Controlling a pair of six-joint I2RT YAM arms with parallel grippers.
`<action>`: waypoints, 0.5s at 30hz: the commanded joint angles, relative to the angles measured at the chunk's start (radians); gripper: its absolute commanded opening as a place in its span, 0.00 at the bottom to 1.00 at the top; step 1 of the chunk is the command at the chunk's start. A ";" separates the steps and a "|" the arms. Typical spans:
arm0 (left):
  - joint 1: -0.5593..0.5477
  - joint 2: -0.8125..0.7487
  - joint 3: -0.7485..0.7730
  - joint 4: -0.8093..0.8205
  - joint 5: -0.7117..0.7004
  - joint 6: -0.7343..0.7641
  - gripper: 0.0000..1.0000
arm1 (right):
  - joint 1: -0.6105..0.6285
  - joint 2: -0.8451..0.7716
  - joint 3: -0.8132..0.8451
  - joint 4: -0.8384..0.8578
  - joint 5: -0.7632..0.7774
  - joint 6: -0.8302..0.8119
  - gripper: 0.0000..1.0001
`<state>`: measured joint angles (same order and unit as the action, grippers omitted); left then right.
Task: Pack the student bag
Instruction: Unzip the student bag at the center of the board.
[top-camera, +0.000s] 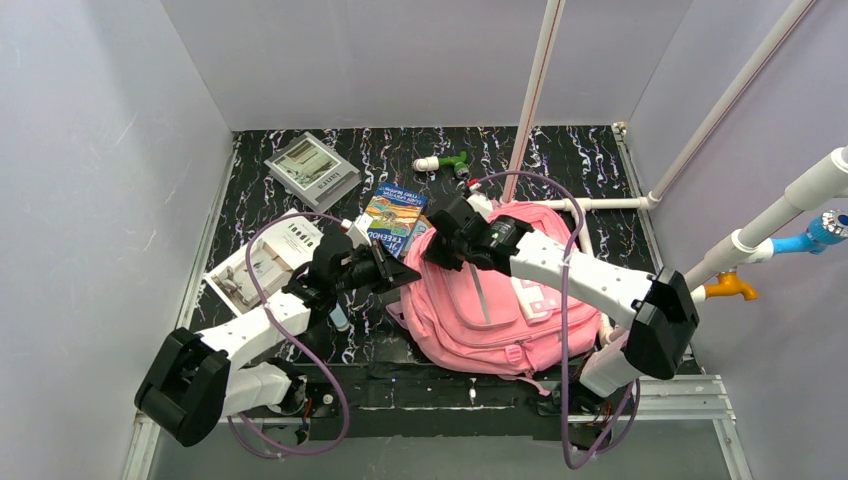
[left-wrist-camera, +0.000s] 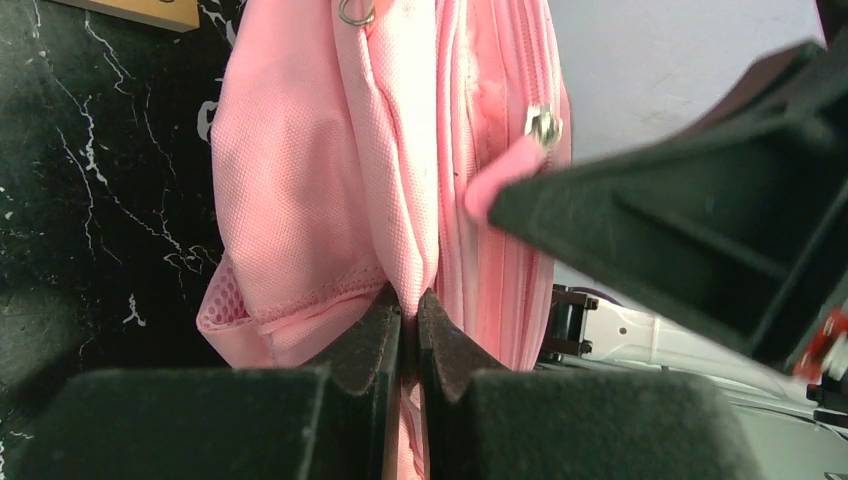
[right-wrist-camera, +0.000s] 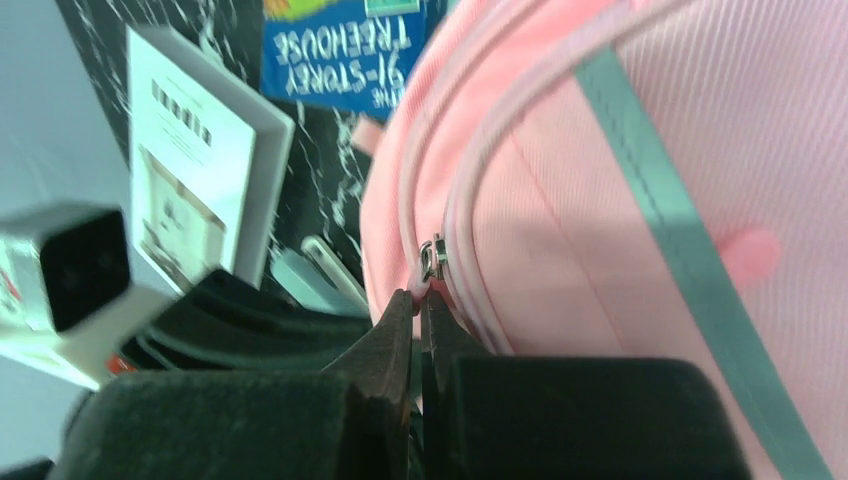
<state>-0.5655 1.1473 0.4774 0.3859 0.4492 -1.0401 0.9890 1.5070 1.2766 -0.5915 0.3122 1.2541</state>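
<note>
The student bag (top-camera: 500, 305) is a large pink backpack lying on the black marbled table, its grey stripe (right-wrist-camera: 660, 200) facing up. My left gripper (left-wrist-camera: 410, 300) is shut on a fold of pink fabric at the bag's left edge (top-camera: 408, 274). My right gripper (right-wrist-camera: 420, 297) is shut on the pink pull tab of the bag's zipper, just below the metal slider (right-wrist-camera: 433, 258). In the left wrist view that slider (left-wrist-camera: 545, 125) and tab show at the top right, with the right gripper's black finger on them. The two grippers sit close together at the bag's upper left corner.
A blue Treehouse book (top-camera: 392, 212) lies just behind the bag, a white box (top-camera: 262, 265) to its left, and a grey box (top-camera: 312, 170) at the back left. A green and white item (top-camera: 445, 162) lies at the back. White pipes (top-camera: 700, 140) stand on the right.
</note>
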 joint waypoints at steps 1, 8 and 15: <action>-0.040 -0.041 -0.002 0.065 0.077 -0.002 0.00 | -0.056 0.036 0.095 0.256 0.041 0.079 0.01; -0.040 -0.042 -0.013 0.066 0.078 0.003 0.00 | -0.123 0.112 0.137 0.312 0.023 0.226 0.01; -0.041 -0.034 -0.026 0.066 0.064 0.004 0.00 | -0.211 0.136 0.132 0.309 -0.034 0.420 0.01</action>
<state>-0.5678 1.1435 0.4641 0.3969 0.4026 -1.0367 0.8440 1.6363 1.3323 -0.5079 0.2314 1.5093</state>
